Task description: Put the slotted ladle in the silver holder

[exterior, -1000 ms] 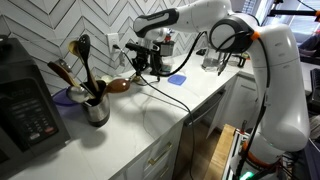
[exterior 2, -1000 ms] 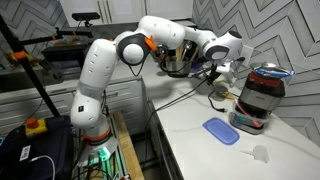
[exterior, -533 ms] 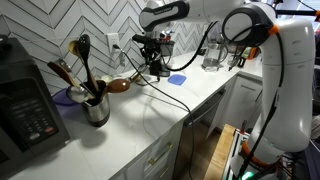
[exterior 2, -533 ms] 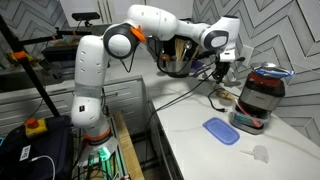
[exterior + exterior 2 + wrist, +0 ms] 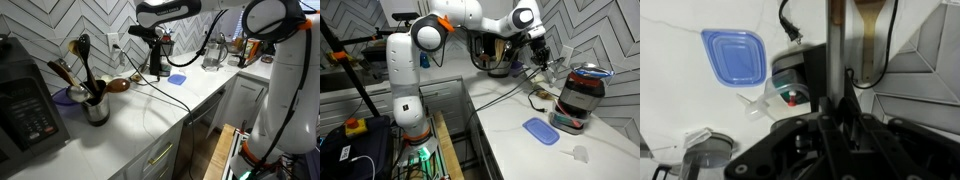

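Observation:
My gripper (image 5: 836, 112) is shut on a thin silver utensil handle (image 5: 835, 40), which I take for the slotted ladle; its head is hidden. In both exterior views the gripper (image 5: 150, 38) (image 5: 538, 54) hangs high near the back wall, just beside the black coffee maker. The silver holder (image 5: 97, 110), a short shiny steel canister, stands far off near the microwave. It holds several wooden and black utensils. It does not show in the wrist view.
A blue lid (image 5: 177, 78) (image 5: 540, 130) (image 5: 735, 55) lies on the white counter. A wooden spoon (image 5: 120, 84) lies between the silver holder and the coffee maker. Black cables (image 5: 165, 95) cross the counter. A red and black appliance (image 5: 582, 95) and a microwave (image 5: 25, 105) stand on it.
The arm has risen and swung towards the wall, lifting the gripper and the silver handle up beside the black coffee maker. The silver holder has not moved.

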Tool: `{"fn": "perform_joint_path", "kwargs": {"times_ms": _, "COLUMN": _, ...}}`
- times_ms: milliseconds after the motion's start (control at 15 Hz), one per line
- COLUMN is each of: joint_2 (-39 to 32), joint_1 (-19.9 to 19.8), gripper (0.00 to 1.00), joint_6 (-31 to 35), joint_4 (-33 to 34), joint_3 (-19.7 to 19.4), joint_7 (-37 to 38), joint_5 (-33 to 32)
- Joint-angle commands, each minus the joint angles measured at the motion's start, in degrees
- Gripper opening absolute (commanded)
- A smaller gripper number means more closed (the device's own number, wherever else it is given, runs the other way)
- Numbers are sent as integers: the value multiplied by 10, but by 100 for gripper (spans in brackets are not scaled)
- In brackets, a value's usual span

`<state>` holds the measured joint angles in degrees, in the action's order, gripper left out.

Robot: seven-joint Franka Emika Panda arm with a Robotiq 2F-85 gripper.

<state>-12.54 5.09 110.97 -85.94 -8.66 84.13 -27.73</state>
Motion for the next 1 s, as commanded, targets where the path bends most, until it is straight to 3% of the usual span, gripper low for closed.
{"fn": "perform_joint_path", "kwargs": {"times_ms": 0, "joint_2": 30, "joint_1": 30, "gripper": 5, "joint_6": -53, "joint_4": 4, "joint_3": 13, "joint_7": 72, "joint_5": -133}}
{"fn": "perform_joint_path", "kwargs": {"times_ms": 133, "joint_2": 52, "joint_1": 41, "gripper": 5, "joint_6": -98, "joint_4": 6, "joint_3": 29, "joint_7": 94, "joint_5": -209}}
{"fn": "perform_joint_path", "kwargs": {"times_ms": 200, "joint_2": 77, "joint_1": 38, "gripper": 5, "joint_6": -125, "joint_4": -3, "joint_3": 44, "joint_7": 60, "joint_5": -207}}
{"fn": "perform_joint_path", "kwargs": {"times_ms": 333, "joint_2": 132, "joint_1": 30, "gripper": 5, "joint_6": -142, "joint_4": -39, "joint_3": 73, "joint_7": -35, "joint_5": -169}}
{"fn": "perform_joint_path", "kwargs": {"times_ms": 533, "joint_2": 216, "joint_1": 29, "gripper": 5, "joint_6": -142, "joint_4": -93, "joint_3": 104, "joint_7": -116, "joint_5": -142}}
{"fn": "perform_joint_path", "kwargs": {"times_ms": 800, "joint_2": 316, "joint_1": 23, "gripper": 5, "joint_6": -90, "joint_4": -176, "joint_3": 122, "joint_7": -213, "joint_5": -77}}
{"fn": "perform_joint_path", "kwargs": {"times_ms": 867, "joint_2": 252, "joint_1": 9, "gripper": 18, "joint_6": -128, "joint_4": -102, "joint_3": 140, "joint_7": -176, "joint_5": -102}}
{"fn": "perform_joint_path", "kwargs": {"times_ms": 933, "joint_2": 274, "joint_1": 7, "gripper": 18, "joint_6": -118, "joint_4": -122, "joint_3": 142, "joint_7": -192, "joint_5": -90}}
